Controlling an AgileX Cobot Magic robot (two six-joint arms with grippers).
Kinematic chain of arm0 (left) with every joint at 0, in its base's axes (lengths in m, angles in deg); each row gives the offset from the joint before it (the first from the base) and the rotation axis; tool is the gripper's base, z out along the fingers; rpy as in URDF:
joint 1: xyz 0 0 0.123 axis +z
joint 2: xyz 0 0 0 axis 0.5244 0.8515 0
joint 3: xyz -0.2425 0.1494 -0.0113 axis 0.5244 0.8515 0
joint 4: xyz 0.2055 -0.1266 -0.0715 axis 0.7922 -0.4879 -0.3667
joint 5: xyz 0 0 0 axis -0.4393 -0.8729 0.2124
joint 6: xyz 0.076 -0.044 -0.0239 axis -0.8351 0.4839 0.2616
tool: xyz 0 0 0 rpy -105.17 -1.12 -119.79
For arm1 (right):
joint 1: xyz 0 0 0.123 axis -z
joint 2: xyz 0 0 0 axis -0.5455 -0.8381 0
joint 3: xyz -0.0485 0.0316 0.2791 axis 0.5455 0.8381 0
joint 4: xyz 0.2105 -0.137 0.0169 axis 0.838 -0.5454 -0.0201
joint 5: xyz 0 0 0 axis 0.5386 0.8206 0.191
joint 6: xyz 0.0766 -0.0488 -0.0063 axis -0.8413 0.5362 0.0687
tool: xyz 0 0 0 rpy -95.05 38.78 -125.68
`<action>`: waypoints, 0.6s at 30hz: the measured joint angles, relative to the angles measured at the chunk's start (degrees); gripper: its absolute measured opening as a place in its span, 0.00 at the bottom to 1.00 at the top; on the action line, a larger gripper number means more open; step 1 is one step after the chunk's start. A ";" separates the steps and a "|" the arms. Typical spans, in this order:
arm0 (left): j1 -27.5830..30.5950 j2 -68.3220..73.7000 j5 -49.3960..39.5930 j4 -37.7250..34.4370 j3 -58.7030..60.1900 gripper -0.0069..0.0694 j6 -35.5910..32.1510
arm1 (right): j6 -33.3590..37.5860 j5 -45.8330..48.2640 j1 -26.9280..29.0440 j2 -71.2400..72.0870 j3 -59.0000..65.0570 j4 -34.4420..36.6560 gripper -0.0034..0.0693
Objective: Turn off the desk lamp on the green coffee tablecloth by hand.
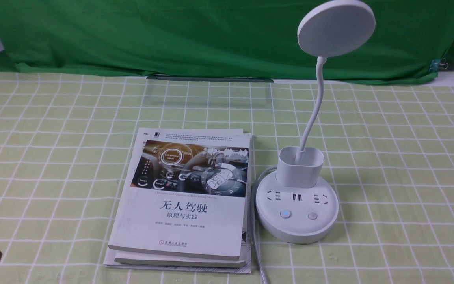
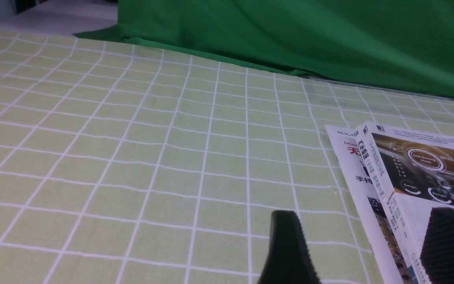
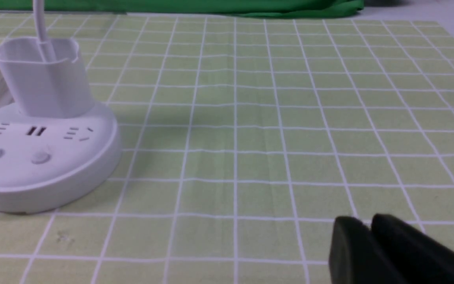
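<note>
White desk lamp (image 3: pixel 41 130) sits on green coffee tablecloth (image 3: pixel 274 130), left of the nearer right gripper (image 3: pixel 363 244), fingers slightly apart.

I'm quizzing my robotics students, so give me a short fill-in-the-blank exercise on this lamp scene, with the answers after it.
1. The left button on the desk lamp base glows ____.
2. The stacked books lie to the lamp's ____ in the front view.
3. The lamp stands on the ____-patterned green coffee tablecloth.
4. The right gripper fingers are slightly ____.

Answers: blue; left; grid; apart
</note>
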 joint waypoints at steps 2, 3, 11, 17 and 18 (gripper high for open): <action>0.00 0.00 0.00 0.00 0.00 0.63 0.00 | 0.00 0.00 0.00 0.00 0.00 0.00 0.25; 0.00 0.00 0.00 0.00 0.00 0.63 0.00 | 0.00 0.00 0.00 0.00 0.00 0.00 0.25; 0.00 0.00 0.00 0.00 0.00 0.63 0.00 | 0.00 0.00 0.00 0.00 0.00 0.00 0.28; 0.00 0.00 0.00 0.00 0.00 0.63 0.00 | 0.00 0.00 0.00 0.00 0.00 0.00 0.30; 0.00 0.00 0.00 0.00 0.00 0.63 0.00 | 0.00 0.00 0.00 0.00 0.00 0.00 0.31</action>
